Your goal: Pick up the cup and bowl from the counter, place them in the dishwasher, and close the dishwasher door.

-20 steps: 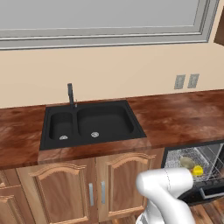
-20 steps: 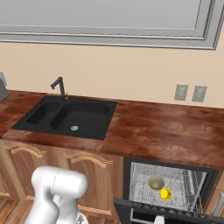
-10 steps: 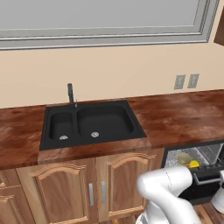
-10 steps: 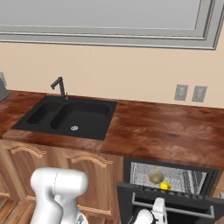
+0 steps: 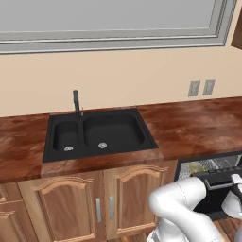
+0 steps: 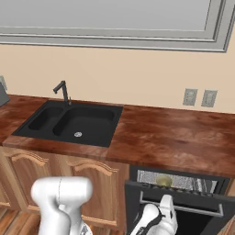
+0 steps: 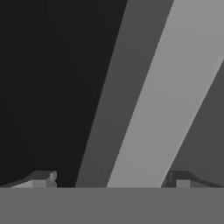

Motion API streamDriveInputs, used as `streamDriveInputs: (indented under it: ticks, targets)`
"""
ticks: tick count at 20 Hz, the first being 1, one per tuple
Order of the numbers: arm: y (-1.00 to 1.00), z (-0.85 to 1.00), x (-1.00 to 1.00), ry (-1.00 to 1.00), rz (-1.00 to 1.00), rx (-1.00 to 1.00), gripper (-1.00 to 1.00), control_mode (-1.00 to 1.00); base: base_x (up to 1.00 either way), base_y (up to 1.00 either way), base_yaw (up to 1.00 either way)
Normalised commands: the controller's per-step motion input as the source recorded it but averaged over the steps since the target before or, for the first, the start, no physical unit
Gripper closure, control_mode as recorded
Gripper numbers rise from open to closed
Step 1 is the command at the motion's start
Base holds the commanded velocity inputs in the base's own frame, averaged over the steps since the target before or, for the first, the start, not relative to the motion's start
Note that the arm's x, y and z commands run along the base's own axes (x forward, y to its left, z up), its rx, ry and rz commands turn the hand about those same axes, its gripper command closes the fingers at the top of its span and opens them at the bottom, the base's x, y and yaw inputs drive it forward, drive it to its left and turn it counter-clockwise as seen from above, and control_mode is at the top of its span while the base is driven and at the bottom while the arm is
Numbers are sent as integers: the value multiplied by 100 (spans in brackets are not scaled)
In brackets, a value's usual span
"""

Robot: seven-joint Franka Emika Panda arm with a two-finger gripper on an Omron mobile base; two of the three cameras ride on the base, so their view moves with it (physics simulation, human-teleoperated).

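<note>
Dishwasher door (image 6: 176, 209) is nearly upright, only a narrow gap left at the top. Through the gap the grey wire rack (image 6: 183, 180) shows, with the olive-tan bowl (image 6: 164, 181) sitting in it; the cup can't be made out (a yellowish speck in the left base view is too small to tell). Arm's white hand is pressed up at the door's grey handle bar (image 6: 181, 205). Gripper (image 7: 111, 181) has its fingers spread wide, nothing between them, the bar running diagonally right in front. Counter (image 6: 174, 137) with black sink (image 6: 71, 120) sits above.
</note>
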Motion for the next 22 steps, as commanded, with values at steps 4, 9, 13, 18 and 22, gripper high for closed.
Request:
streamDriveInputs:
  ticks: [4,9,13,18,22]
  targets:
    - [-6,-53,46,-11,0,-17,-100,-100,0,0,0]
    - [-3,-55,43,-13,0,-18,-100,-100,0,0,0]
    - [-2,-53,25,-16,0,-15,-100,-100,0,0,0]
    - [-2,-55,10,-17,0,-13,-100,-100,0,0,0]
    - [-8,-62,20,-16,0,-14,-100,-100,0,0,0]
